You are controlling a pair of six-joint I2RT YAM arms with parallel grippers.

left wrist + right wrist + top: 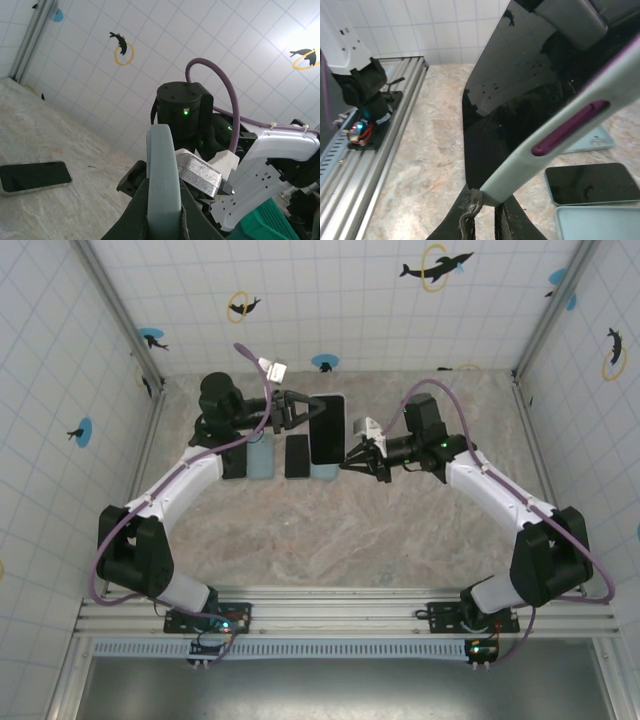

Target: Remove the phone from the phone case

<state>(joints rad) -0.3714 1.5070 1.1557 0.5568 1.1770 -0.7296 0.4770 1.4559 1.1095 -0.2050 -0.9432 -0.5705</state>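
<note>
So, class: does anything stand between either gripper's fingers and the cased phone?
Nothing visible does. The left gripper and right gripper are both shut on the phone case, with the phone in it, lifted between them. A second phone lies on the table below, clear of the grip.

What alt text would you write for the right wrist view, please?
The right pincer is shut on an edge of a pale blue phone case that holds a black-screened phone, raised above the marble table. A second phone lies flat on it.
</note>
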